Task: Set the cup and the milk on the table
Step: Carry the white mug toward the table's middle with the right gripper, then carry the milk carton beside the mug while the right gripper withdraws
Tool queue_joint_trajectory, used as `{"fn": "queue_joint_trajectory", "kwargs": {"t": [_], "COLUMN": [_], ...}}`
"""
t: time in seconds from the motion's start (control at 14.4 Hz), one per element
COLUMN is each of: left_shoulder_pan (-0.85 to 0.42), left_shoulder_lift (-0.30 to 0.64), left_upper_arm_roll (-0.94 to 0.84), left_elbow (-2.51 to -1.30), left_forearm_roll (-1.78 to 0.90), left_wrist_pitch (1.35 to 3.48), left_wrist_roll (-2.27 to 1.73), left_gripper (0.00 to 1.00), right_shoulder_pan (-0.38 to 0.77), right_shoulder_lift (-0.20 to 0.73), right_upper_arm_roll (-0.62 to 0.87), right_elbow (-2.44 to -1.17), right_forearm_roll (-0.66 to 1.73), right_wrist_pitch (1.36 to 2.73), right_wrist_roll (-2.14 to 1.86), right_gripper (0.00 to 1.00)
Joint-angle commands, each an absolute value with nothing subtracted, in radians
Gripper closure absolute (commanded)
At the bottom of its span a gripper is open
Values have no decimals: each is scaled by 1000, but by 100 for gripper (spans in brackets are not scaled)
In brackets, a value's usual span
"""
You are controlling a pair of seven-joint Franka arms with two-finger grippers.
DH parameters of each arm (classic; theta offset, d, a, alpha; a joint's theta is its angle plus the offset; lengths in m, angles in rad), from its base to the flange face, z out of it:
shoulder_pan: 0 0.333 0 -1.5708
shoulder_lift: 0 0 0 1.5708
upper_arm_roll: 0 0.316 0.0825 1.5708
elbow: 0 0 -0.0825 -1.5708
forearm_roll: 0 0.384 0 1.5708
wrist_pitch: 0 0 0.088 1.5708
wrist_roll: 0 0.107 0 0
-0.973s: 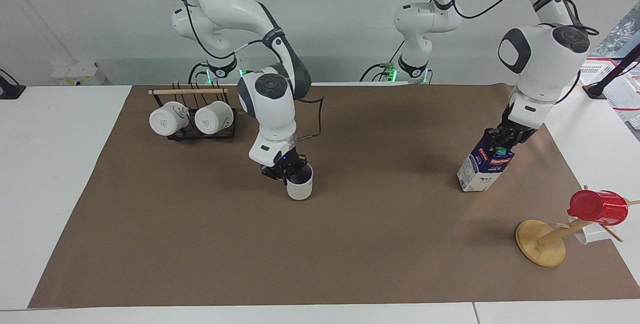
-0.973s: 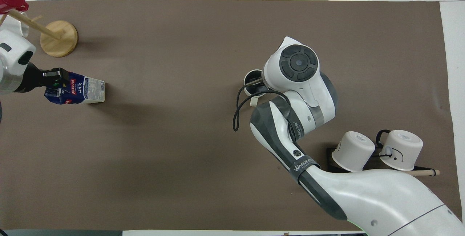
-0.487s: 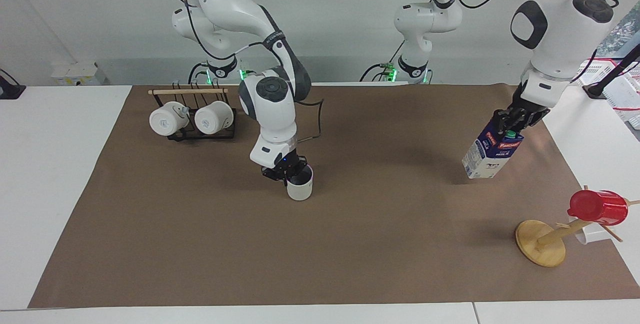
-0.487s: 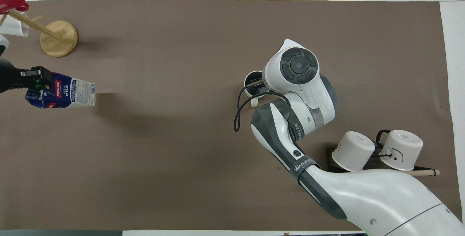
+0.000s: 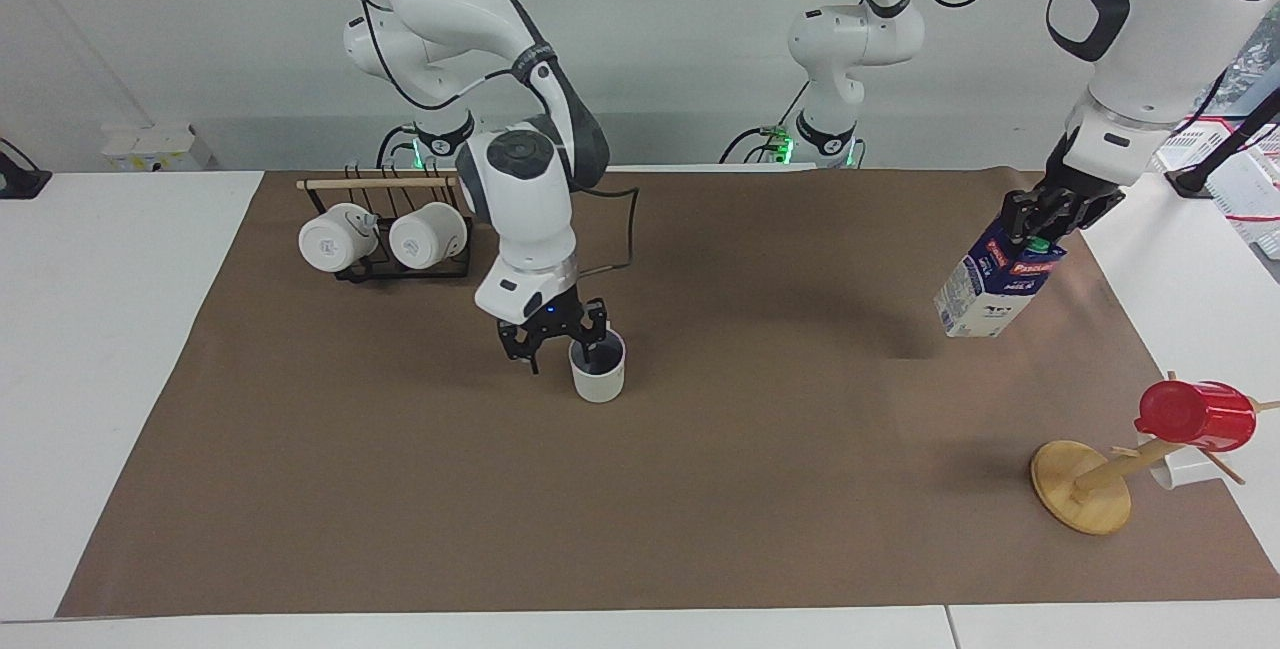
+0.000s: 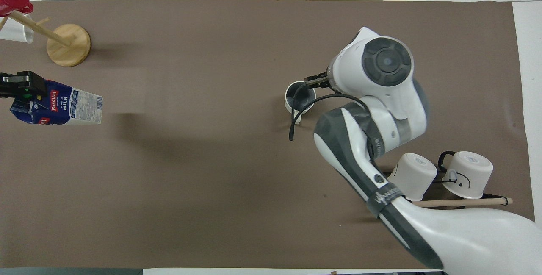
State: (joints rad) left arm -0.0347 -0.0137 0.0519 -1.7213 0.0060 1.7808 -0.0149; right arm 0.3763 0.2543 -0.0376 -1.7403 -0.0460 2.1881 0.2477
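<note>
The right hand [image 5: 558, 341] has just opened and let go of the cup [image 5: 598, 369], now standing on the desk [image 5: 120, 329], while the left hand [image 5: 1040, 225] has lifted the gripped milk [image 5: 994, 281] higher.

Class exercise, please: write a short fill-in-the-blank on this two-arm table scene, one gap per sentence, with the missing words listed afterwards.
1. The left hand holds the milk up in the ____.
2. The cup stands on the brown ____.
3. The right hand beside the cup is ____.
4. The red cup hangs on a ____ stand.

Missing words: air; paper; open; wooden
</note>
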Motion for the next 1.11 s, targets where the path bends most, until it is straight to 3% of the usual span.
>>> {"fn": "queue_joint_trajectory", "kwargs": {"t": [0.0,0.21,0.63,0.9,1.04], "left_shoulder_pan": [-79,-214,-518,-627,-650], "left_shoulder_lift": [26,73,253,376,391], "left_upper_arm_roll": [45,44,44,52,52], "left_elbow": [-1680,-1666,-1508,-1359,-1341], "left_forearm_roll": [23,32,84,86,87], "left_wrist_pitch": [1764,1801,1798,1786,1790], "left_wrist_roll": [-9,-117,-593,-774,-827], "left_gripper": [100,100,100,100,100], "right_shoulder_pan": [279,186,40,11,11], "right_shoulder_lift": [199,131,2,-17,-17], "right_upper_arm_roll": [-29,-28,-28,-29,-29], "right_elbow": [-1646,-1618,-1617,-1546,-1537], "right_forearm_roll": [-60,-61,-44,-57,-55], "right_wrist_pitch": [2015,1867,1648,1529,1509], "right_wrist_roll": [264,250,91,15,11], "right_gripper": [0,0,0,0,0]}}
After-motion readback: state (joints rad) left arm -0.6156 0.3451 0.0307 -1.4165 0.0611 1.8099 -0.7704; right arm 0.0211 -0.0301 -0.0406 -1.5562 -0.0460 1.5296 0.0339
